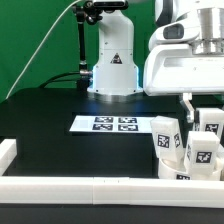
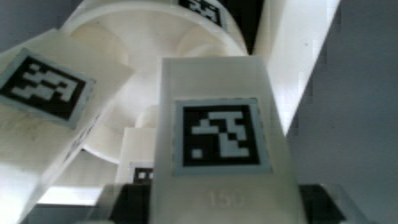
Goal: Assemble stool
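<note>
The stool (image 1: 188,148) stood in the near right corner of the black table (image 1: 50,130) as the exterior view showed it, a cluster of white tagged parts tucked against the white border rail (image 1: 90,186) that ran along the near edge. Several stubby legs rose from it, each with a square tag. Left of the cluster, its right end reaching behind the nearest leg, the marker board (image 1: 115,124) lay flat on the table.

The gripper (image 1: 196,112) hung over the far side of that cluster, right among the upright legs. From the wrist view one leg (image 2: 217,140) filled the middle, its tag facing the camera, with the round seat (image 2: 151,45) behind it and a second leg (image 2: 45,90) alongside. Dark finger shapes (image 2: 128,205) flanked the foot of the middle leg, so I judged the fingers were clamped on it or very nearly so, though I could not tell for certain.

The risk, to my eye, was crowding. The legs stood so close together that a finger could catch a neighbouring leg and lever it out of the seat. A leg seated crooked might also jam or work loose, and any sideways pull could drag the whole stool against the rail.
</note>
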Robot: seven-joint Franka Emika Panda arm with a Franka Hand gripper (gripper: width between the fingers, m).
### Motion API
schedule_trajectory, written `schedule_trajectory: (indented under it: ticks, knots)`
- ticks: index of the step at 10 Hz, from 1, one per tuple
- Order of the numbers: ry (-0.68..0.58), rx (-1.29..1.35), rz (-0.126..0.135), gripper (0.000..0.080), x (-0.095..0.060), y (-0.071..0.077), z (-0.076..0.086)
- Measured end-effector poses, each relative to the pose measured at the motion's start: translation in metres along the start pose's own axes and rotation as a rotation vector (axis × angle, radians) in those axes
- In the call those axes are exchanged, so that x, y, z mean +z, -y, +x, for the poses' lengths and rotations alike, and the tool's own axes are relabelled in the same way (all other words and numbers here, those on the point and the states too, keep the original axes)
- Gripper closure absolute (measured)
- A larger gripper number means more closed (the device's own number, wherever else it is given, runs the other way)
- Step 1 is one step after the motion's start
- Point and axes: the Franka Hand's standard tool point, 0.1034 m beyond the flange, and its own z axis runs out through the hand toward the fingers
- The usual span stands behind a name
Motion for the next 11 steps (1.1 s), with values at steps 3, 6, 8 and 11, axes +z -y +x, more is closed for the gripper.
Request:
schedule_trajectory:
  ticks: [3,6,8,11]
  knots:
    - [-0.016,-0.005,-0.003,0.0461,0.0057,0.0002,-0.0028]
    - [-0.088,-0.013,-0.007,0.0461,0.0074,-0.001,0.0009]
    - [-0.115,-0.016,-0.011,0.0461,0.0077,-0.0039,0.002]
    - [-0.115,-0.014,-0.012,0.0241,0.0078,-0.0049,0.0019]
